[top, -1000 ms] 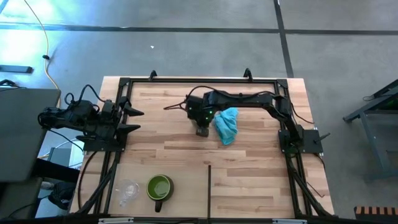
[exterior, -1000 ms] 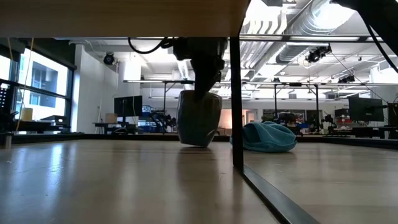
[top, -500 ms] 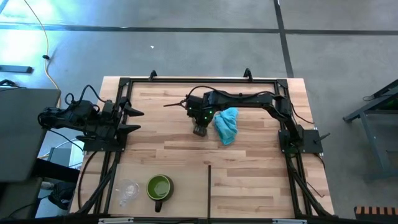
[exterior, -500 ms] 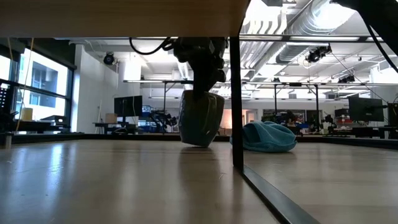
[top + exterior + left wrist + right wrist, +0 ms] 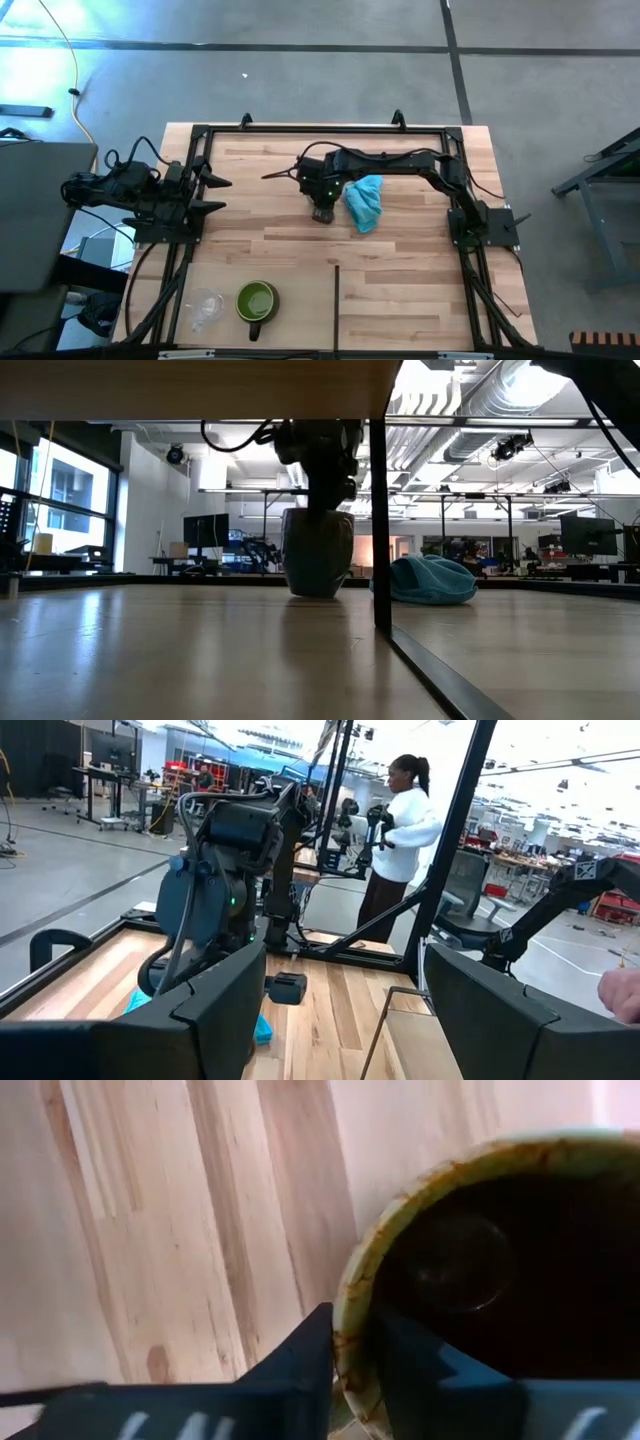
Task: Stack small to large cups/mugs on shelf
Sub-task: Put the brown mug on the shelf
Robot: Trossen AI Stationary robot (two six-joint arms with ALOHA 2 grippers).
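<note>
Brown mug (image 5: pixel 318 552) stands upright on the tabletop (image 5: pixel 400 270); right hand (image 5: pixel 350 1355) straddles its rim, grip unclear. Left hand (image 5: pixel 340 1010) waits released.

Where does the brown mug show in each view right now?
High view: brown mug mid-table, under the right end effector.
Low view: centre, upright on the wood.
Left wrist view: cannot tell, hidden behind the arm.
Right wrist view: rim fills the right side.
Shared landmark: light-blue cloth beside it.

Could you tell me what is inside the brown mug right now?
One finger of the right gripper reaches inside the brown mug; otherwise its dark interior looks empty, though shadow hides parts.
</note>
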